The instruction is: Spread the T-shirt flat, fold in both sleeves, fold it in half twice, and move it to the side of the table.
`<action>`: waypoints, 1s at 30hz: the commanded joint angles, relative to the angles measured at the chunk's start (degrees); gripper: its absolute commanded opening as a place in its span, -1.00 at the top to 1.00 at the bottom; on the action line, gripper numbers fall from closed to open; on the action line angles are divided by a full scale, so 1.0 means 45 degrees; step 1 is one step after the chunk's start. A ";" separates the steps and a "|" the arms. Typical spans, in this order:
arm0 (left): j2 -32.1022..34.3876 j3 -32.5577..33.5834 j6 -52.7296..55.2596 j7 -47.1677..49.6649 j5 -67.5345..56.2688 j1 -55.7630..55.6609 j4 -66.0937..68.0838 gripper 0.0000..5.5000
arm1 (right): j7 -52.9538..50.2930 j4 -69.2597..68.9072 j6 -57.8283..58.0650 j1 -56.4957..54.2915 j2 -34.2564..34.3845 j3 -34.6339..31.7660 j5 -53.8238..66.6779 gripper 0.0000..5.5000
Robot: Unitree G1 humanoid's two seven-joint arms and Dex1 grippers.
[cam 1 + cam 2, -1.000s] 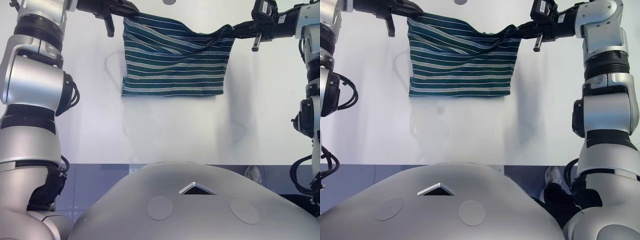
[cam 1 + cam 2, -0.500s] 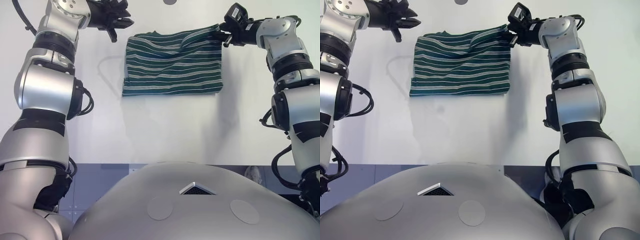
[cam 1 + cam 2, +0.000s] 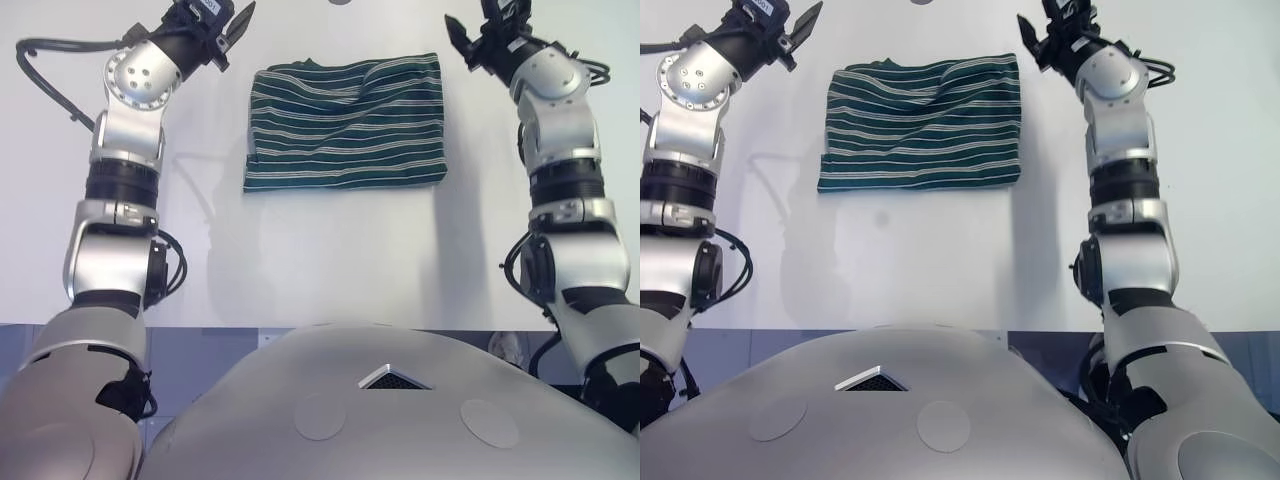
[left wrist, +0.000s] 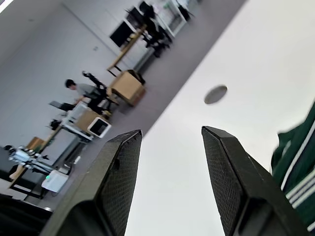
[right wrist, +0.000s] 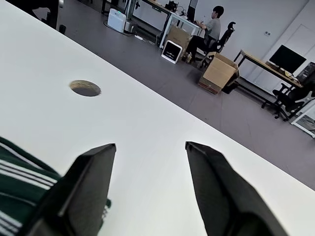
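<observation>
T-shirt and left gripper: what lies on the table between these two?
Nothing. In the left eye view, only bare white table separates the left gripper from the folded T-shirt. The gripper's fingers are open and hold nothing.

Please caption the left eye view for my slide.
Folded striped T-shirt on white table, open left gripper and right gripper near its far corners.

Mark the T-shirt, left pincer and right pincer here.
T-shirt (image 3: 345,125), left eye view, middle of the folded cloth.
left pincer (image 4: 171,132), left wrist view, midway between fingertips.
right pincer (image 5: 150,146), right wrist view, midway between fingertips.
</observation>
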 commanded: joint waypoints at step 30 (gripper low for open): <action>-0.4062 0.1506 0.2346 0.3787 -0.1994 0.1019 -0.8168 0.19 | 0.9730 -0.6590 -0.7297 0.2625 -0.8415 0.8759 -0.2340 0.04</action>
